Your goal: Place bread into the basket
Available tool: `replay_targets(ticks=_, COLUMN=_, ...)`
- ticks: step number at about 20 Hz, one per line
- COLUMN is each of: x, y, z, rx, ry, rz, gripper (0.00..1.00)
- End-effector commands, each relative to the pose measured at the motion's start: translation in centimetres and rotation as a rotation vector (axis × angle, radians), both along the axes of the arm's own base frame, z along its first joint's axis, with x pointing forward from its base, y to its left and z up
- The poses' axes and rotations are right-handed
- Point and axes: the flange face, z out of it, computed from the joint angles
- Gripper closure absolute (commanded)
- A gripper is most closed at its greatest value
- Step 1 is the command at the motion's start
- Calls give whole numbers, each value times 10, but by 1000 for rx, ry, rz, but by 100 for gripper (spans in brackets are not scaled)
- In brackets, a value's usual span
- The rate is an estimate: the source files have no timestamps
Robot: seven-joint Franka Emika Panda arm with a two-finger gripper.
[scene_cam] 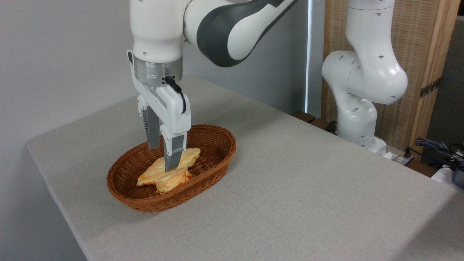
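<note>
Now, table [308,203]: a grey cloth covers it; the basket stands near its left edge, well apart from the right side.
Arm [232,29]: it bends over from the base at the far right corner, and the wrist points straight down above the basket.
Basket [217,159]: oval, brown wicker, it lies flat on the cloth.
Pastry [154,174]: a long flat golden piece inside the basket, under or against the bun.
Bread [174,183]: the bun sits in the basket, toward the near wall, partly on top of or against the pastry.
Gripper [162,157]: fingers spread apart and holding nothing, the tips just above the baked goods.
Step in hand: I judge it is the retreat. Best to lift straight up, fingers kept apart, so no tip catches the bun or the wicker rim.
</note>
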Motion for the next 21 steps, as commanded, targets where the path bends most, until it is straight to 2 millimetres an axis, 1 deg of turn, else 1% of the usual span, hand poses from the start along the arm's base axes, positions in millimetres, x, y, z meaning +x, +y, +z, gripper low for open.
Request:
replay_targets(ticks=1, x=0, y=3, z=29, rx=-16, ry=-44, rz=11, gripper=0)
replay_targets(ticks=2, x=0, y=4, z=32, rx=-13, ry=-47, rz=18, gripper=0)
replay_targets(ticks=4, x=3, y=8, z=47, rx=-3, ry=-76, rz=39, gripper=0)
replay_targets(ticks=6, x=5, y=17, z=48, rx=24, ry=-82, rz=47, gripper=0)
replay_targets(ticks=9, x=6, y=23, z=46, rx=86, ry=-84, rz=34, gripper=0)
replay_targets(ticks=12, x=6, y=41, z=46, rx=115, ry=-81, rz=54, gripper=0)
replay_targets(ticks=13, x=6, y=47, z=48, rx=115, ry=-77, rz=61, gripper=0)
replay_targets(ticks=14, x=8, y=54, z=58, rx=114, ry=-90, rz=75, gripper=0)
replay_targets(ticks=15, x=7, y=59, z=62, rx=115, ry=-84, rz=78, gripper=0)
replay_targets(ticks=17, x=6, y=63, z=63, rx=103, ry=-69, rz=85, gripper=0)
replay_targets(ticks=19, x=5, y=75, z=64, rx=95, ry=-65, rz=113, gripper=0)
replay_targets(ticks=21, x=5, y=75, z=65, rx=53, ry=-64, rz=127, gripper=0)
